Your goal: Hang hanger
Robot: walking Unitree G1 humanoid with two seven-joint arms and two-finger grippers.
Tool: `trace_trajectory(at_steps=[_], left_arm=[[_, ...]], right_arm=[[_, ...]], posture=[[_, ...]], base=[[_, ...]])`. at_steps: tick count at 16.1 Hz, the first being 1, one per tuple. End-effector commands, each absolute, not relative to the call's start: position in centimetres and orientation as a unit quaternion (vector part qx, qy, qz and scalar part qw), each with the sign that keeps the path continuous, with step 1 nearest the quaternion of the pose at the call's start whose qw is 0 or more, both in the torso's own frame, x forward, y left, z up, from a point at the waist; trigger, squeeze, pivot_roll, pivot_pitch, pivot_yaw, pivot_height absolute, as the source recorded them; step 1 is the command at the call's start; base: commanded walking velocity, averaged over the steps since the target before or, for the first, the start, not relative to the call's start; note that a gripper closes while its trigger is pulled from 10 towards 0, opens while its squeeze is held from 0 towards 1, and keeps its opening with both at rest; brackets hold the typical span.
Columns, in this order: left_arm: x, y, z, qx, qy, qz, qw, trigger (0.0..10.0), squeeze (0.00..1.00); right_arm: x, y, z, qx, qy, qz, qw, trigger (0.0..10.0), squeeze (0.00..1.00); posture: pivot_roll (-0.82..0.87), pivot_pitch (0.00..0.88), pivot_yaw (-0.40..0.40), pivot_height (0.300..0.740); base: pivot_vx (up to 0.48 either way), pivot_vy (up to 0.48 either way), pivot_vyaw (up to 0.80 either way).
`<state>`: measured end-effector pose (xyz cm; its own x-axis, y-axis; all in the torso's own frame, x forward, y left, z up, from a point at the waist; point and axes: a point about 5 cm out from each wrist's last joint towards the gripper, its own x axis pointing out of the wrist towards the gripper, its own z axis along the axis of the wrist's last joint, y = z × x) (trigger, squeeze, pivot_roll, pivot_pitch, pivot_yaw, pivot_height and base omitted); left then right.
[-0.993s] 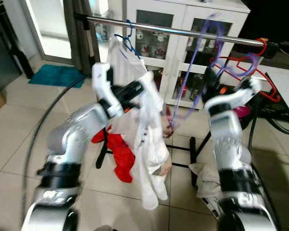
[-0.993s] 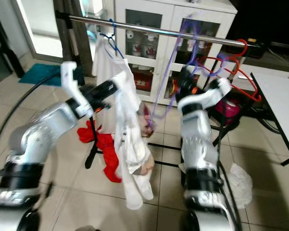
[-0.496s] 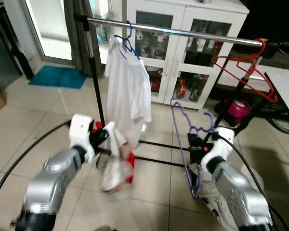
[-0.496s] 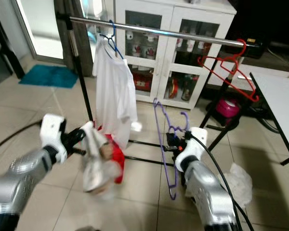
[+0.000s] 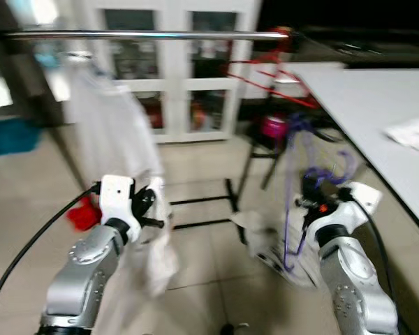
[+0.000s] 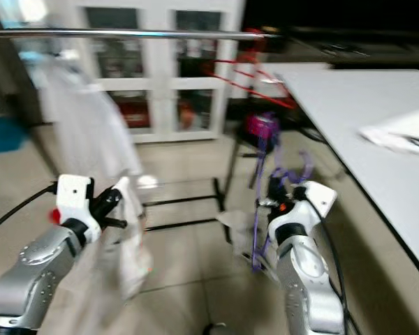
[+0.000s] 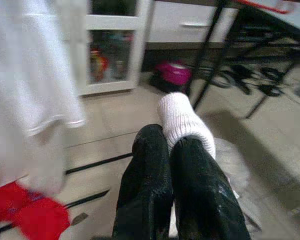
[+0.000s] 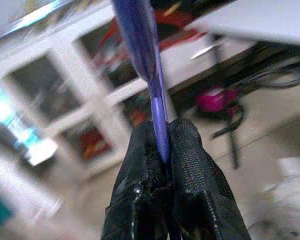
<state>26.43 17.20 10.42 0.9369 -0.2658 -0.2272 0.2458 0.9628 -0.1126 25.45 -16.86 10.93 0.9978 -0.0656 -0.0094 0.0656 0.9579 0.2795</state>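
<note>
Purple wire, thin and bent into loops, is the purple hanger [image 5: 293, 202]; in the left eye view it hangs down from the right gripper [image 5: 309, 203], with its long axis about vertical. The metal rail [image 5: 146, 34] where it must go lies high above and toward the robot's left, well apart from the gripper, so I judge the right arm must lift it up and across. A white shirt [image 5: 112, 132] already hangs on the rail, and a red hanger [image 5: 269, 77] sits near the rail's far end. The left gripper [image 5: 148, 206] is low and holds pale cloth.

Seen from the right eye, a grey table [image 6: 349, 118] stands on the robot's right; the picture is blurred.

Looking along the left wrist, the black fingers [image 7: 145, 185] are pressed together on a white garment [image 7: 182, 122], perhaps a ribbed cuff or sock.

From the right wrist, the fingers [image 8: 190, 170] are closed tight on the smooth purple wire.
</note>
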Motion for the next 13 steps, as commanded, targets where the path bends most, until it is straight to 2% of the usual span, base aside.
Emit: trace_trajectory(at_steps=[1,2,8,13], left_arm=[[26.7,17.1,11.4,-0.035,0.098,-0.127,0.986,10.0,0.00],[27.0,17.1,11.7,-0.036,0.089,-0.123,0.988,10.0,0.00],[27.0,17.0,12.4,-0.042,0.060,-0.112,0.991,10.0,0.00],[27.2,17.0,12.3,-0.043,0.058,-0.110,0.991,10.0,0.00]], right_arm=[[25.6,-17.3,12.0,0.108,-0.048,-0.058,0.991,10.0,0.00],[25.8,-17.1,12.3,0.076,-0.073,-0.071,0.992,10.0,0.00],[26.4,-16.5,12.0,0.144,-0.074,-0.059,0.985,10.0,0.00],[26.6,-16.8,11.8,0.147,-0.077,-0.070,0.984,10.0,0.00]], posture=[[-0.06,0.048,-0.040,0.740],[-0.05,0.050,-0.047,0.740],[-0.06,0.045,-0.079,0.740],[-0.07,0.040,-0.076,0.740]], base=[[0.000,0.000,-0.80],[0.000,0.000,-0.80],[0.000,0.000,-0.80],[0.000,0.000,-0.80]])
